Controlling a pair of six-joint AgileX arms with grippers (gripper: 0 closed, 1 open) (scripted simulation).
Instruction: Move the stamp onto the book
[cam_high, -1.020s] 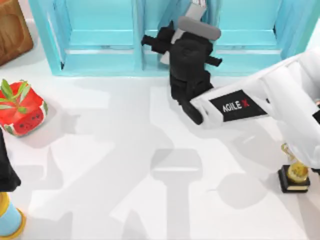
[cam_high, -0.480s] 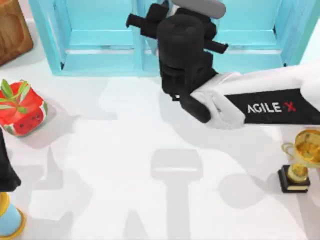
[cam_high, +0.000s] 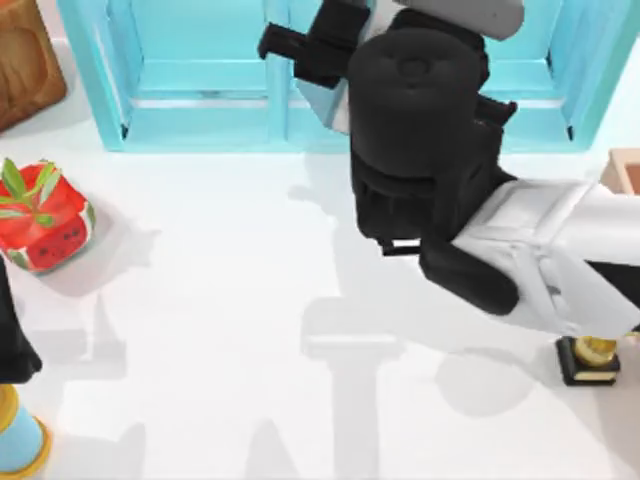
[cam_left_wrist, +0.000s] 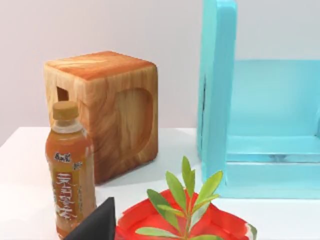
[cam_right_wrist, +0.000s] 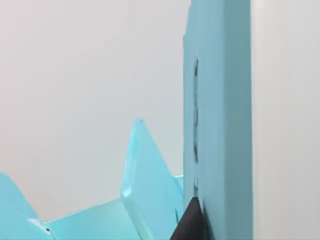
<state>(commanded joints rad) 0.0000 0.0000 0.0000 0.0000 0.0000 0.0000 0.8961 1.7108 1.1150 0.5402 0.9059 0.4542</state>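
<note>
My right arm reaches across the table's back, and its black wrist looms large over the front of the light-blue shelf unit (cam_high: 200, 70). The right gripper (cam_high: 400, 25) points into the shelf, its fingers hidden under the wrist. Up close in the right wrist view stands an upright blue-and-white block held in the gripper (cam_right_wrist: 217, 125), with one dark fingertip (cam_right_wrist: 190, 225) at its foot. A small tan-brown block peeks out at the right edge beside the arm. The book is hidden. My left gripper (cam_high: 10, 345) is parked at the left edge.
A red melon-patterned pot with a green plant (cam_high: 42, 215) (cam_left_wrist: 185, 220) stands at the left. Behind it sit a wooden box (cam_high: 25, 60) (cam_left_wrist: 107, 110) and a tea bottle (cam_left_wrist: 67, 170). A gold trophy on a black base (cam_high: 588, 362) is half under my right arm.
My right arm has risen toward the camera and swung to the right. It now covers most of the trophy, and the tan block has come into sight at the right edge.
</note>
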